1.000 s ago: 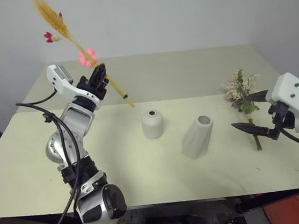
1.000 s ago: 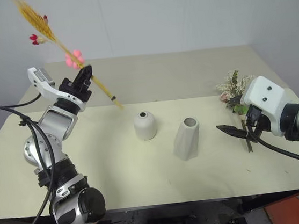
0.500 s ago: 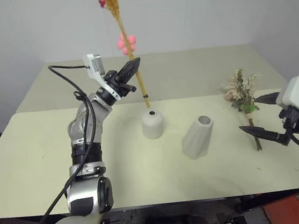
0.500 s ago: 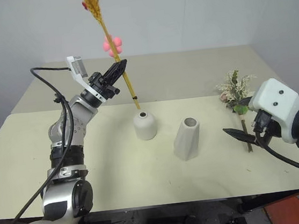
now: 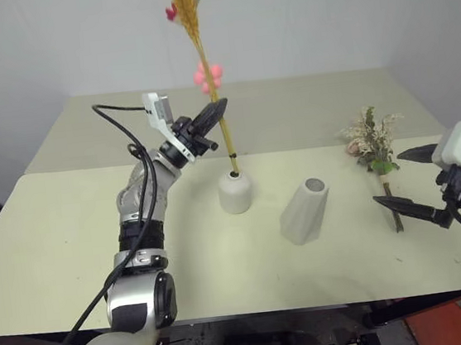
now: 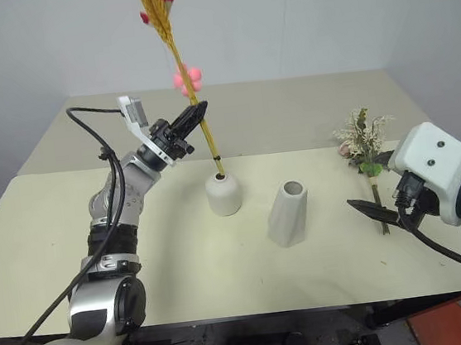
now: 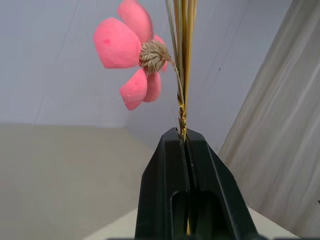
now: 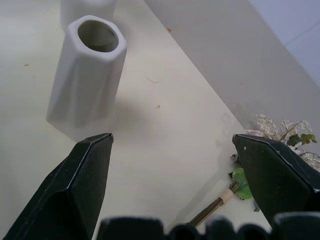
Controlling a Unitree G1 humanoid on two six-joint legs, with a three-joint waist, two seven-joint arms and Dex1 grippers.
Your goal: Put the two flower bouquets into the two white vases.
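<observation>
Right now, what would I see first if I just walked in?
Probably the tall golden wheat bunch with pink blooms, held upright by the left gripper, its stem tip at the mouth of the short round vase. Then the bushy dried bunch lying on the table by the open right gripper.

Soft, even overhead light fills the scene; the table [image 5: 72,240] is bright without glare. Shadows under the short vase [image 5: 236,192] and tall vase [image 5: 305,211] are faint. The left wrist view's background is blurred.
</observation>
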